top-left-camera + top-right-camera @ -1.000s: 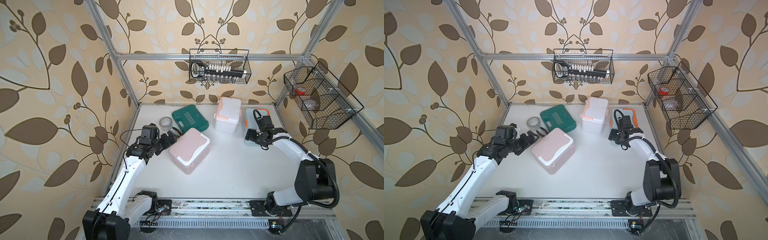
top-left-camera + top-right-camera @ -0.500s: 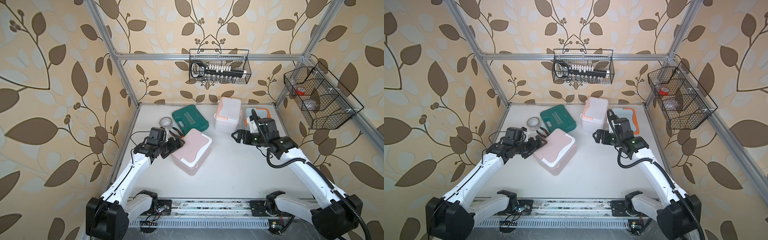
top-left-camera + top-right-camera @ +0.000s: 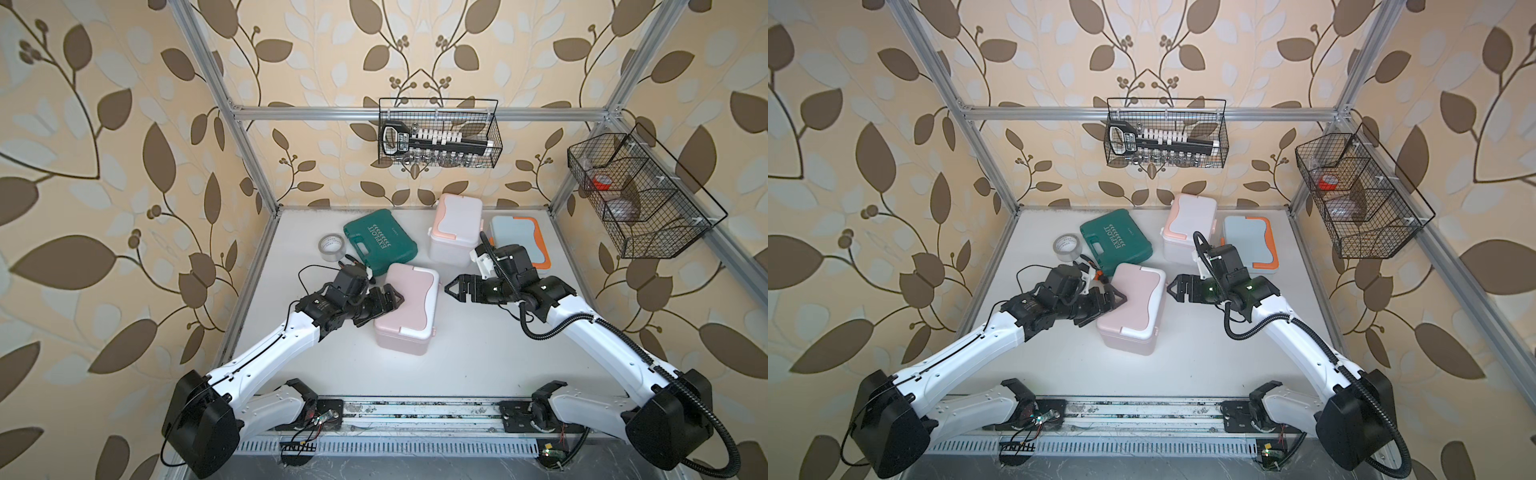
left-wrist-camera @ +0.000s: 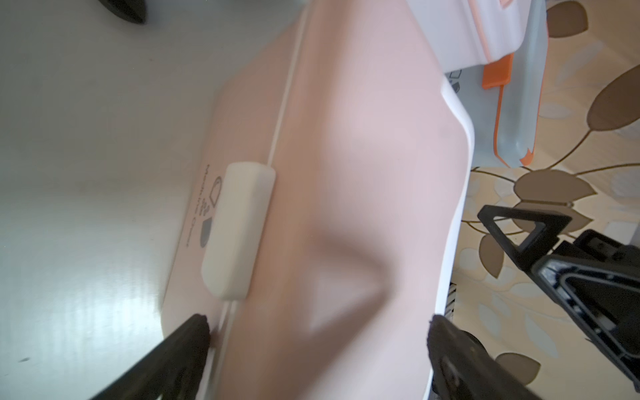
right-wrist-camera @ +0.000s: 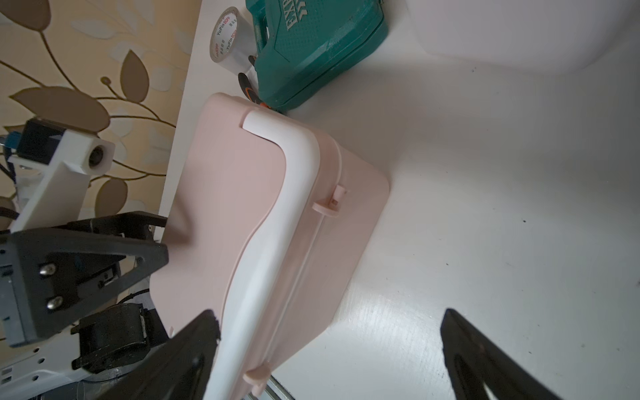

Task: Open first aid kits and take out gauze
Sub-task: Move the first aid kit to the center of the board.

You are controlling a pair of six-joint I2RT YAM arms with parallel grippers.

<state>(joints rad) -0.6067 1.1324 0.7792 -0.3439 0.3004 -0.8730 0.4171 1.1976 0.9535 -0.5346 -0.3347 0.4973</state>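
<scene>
Presently, the left claw (image 4: 317, 325) is held wide open, its jaws set astride the left edge of the dusty pink kit (image 3: 409, 307), close to the white latch (image 4: 239, 232); contact cannot be confirmed. The right claw (image 3: 451, 291) is likewise spread open, just beside the kit's white-trimmed opposite edge. All three kits are shut. A green case (image 3: 380, 243) is set just behind the pink kit's rear edge. The white-and-peach kit (image 3: 455, 232) and light blue kit (image 3: 515, 237) are placed together toward the rear. Bare surface (image 3: 457, 357) is left toward the front rail (image 3: 415, 409).
</scene>
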